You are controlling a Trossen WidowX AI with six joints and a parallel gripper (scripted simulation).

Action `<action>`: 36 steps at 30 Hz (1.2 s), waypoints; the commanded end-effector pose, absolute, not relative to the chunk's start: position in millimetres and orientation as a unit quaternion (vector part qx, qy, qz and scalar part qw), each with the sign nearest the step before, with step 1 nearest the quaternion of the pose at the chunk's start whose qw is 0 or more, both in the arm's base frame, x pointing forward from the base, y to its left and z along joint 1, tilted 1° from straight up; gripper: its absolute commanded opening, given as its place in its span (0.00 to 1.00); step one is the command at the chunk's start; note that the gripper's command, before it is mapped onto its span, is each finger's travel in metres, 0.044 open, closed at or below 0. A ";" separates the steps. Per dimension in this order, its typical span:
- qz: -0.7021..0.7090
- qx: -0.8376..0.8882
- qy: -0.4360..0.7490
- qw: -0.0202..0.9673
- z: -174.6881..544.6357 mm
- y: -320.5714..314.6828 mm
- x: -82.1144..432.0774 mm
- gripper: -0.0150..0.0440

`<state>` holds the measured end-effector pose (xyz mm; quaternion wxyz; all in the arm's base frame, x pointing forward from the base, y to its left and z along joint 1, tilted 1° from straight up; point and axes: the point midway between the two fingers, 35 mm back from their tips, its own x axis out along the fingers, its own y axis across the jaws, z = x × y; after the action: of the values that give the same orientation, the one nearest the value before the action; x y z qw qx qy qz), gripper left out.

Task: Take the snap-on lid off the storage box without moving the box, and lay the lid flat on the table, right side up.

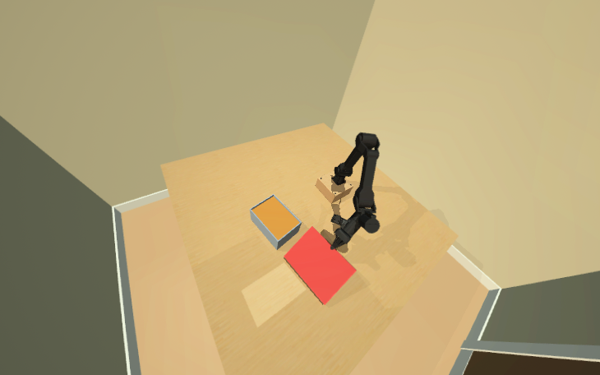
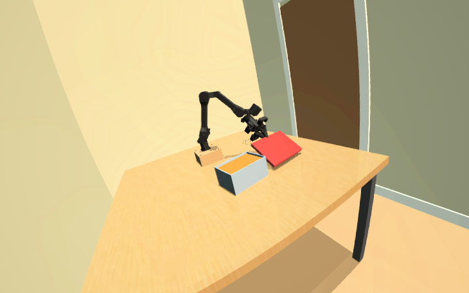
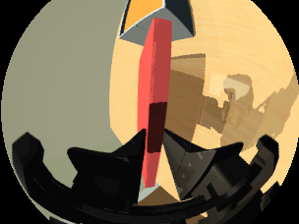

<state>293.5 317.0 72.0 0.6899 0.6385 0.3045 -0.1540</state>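
The storage box (image 1: 264, 230) (image 2: 248, 176) (image 3: 135, 35) stands upright on the table, grey-walled and open at the top, with an orange surface inside. The red lid (image 1: 320, 267) (image 2: 276, 148) (image 3: 160, 64) is off the box, beside it on the side toward the door. My gripper (image 1: 332, 247) (image 2: 266, 136) (image 3: 153, 132) is shut on one edge of the lid. The lid is tilted, its gripped side higher and its far side low over the table, smooth red face up. Whether the low edge touches the table cannot be told. The lid's underside is hidden in the top and exterior views.
The arm rises from a wooden block (image 1: 325, 190) (image 2: 211, 157) behind the box. A near corner of the lid lies close to the box's end. The table (image 1: 219, 186) (image 2: 163, 218) has a pale patch of light beside the lid in the top view.
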 end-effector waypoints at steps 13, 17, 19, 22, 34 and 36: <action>-0.153 0.638 0.304 0.690 59.7 317.4 294.2 0.25; -0.153 0.638 0.304 0.690 56.4 317.4 294.3 0.25; -0.153 0.638 0.304 0.690 54.8 317.4 294.3 0.25; -0.153 0.638 0.304 0.690 52.4 317.4 294.4 0.25; -0.153 0.638 0.304 0.690 42.8 317.4 294.7 0.25; -0.153 0.638 0.304 0.690 41.2 317.4 294.8 0.25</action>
<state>295.9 319.0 51.0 0.6883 0.6446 0.2987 -0.1468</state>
